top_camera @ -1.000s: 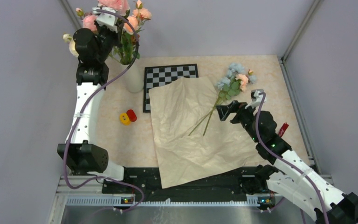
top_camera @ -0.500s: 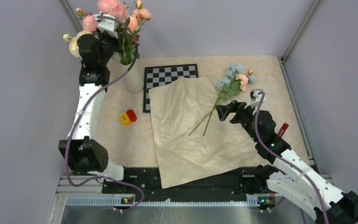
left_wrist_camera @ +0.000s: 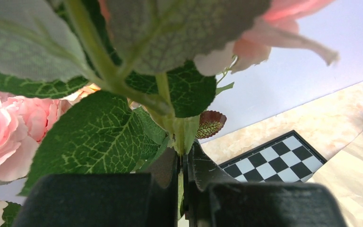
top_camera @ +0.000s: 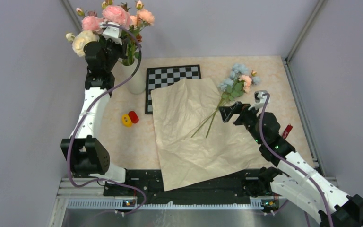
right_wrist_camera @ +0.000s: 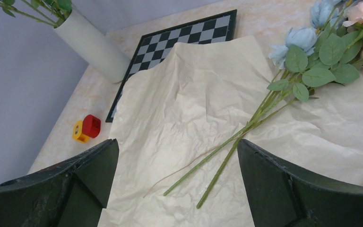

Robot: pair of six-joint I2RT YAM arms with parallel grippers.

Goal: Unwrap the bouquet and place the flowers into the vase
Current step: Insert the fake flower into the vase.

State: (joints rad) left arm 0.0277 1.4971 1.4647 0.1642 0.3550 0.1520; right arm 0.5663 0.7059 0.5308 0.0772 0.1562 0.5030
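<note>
Right claw (right_wrist_camera: 177, 158) hangs wide open, well above the flattened sheet of crinkled tan wrapping paper (top_camera: 189, 142) at centre frame. Loose on that sheet lie the small pale blue and pink-peach artificial flowers on thin green stems (right_wrist_camera: 307, 61), blooms toward upper right. Light and springy, I'd say, with wiry, slick stems, so pinch both mid-stem, below the leaves. Upper left, the left claw (left_wrist_camera: 184, 184) is clamped on a stem of the larger pink and cream roses (top_camera: 116, 14) above the tall plain white cylindrical vase (top_camera: 135, 78), arm stretched high.
</note>
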